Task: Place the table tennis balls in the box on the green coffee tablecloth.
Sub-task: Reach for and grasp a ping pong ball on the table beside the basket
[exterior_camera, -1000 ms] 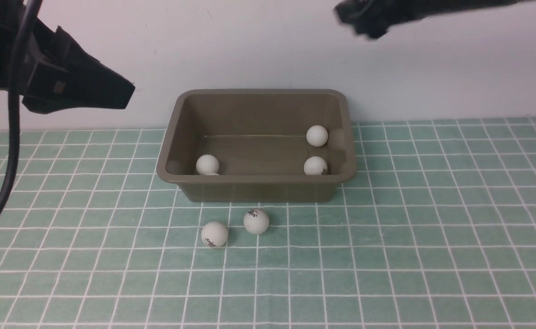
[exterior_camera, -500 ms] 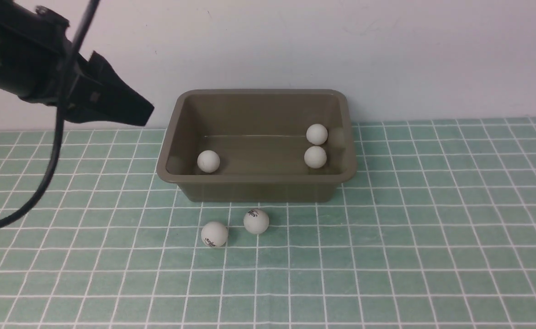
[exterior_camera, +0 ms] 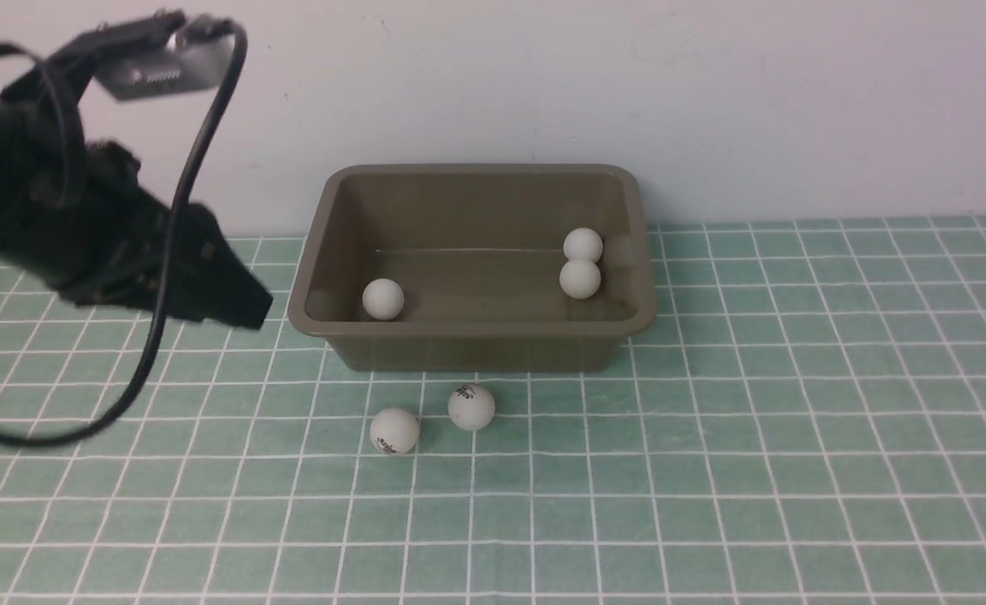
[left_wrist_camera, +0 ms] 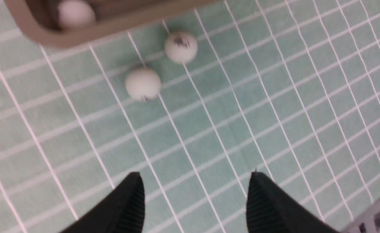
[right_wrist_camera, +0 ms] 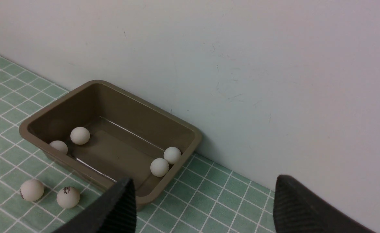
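Note:
The olive-brown box (exterior_camera: 471, 330) stands on the green coffee tablecloth (exterior_camera: 795, 420) against the wall. In the front view three table tennis balls show inside it: one at the left (exterior_camera: 383, 299) and two touching at the right (exterior_camera: 583, 244) (exterior_camera: 580, 279). The right wrist view shows several in the box (right_wrist_camera: 112, 97). Two more balls (exterior_camera: 394, 431) (exterior_camera: 471, 407) lie on the cloth just in front of the box. My left gripper (exterior_camera: 253, 311) hovers left of the box, open and empty (left_wrist_camera: 194, 176). My right gripper (right_wrist_camera: 204, 181) is open, empty, high and out of the front view.
A white wall (exterior_camera: 711, 101) rises right behind the box. The left arm's black cable (exterior_camera: 156, 336) loops down over the cloth at the left.
My left gripper has come down and toward the box's left front corner. The right arm has left the front view. One right-hand ball rolled against the other.

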